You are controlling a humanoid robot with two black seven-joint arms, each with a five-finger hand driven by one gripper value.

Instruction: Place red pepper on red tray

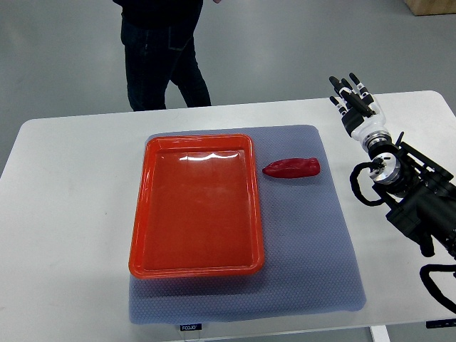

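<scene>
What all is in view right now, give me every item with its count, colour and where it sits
red tray: one, red-orange, empty, on the mat's left part
red pepper: one, dark red, on the mat just right of the tray, outside it
mat: one, grey-blue, on the table's middle
table: one, white
box: one, tan, on the floor, top right corner
person: one, dark clothes, standing beyond the table
right hand: one, black and white, fingers spread, above the table's far right, holding nothing

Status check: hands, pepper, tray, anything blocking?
Right hand open, empty, raised at the table's far right; left out of view. Pepper on the mat, just right of the tray, untouched. Tray empty. Path clear; person behind the table.
</scene>
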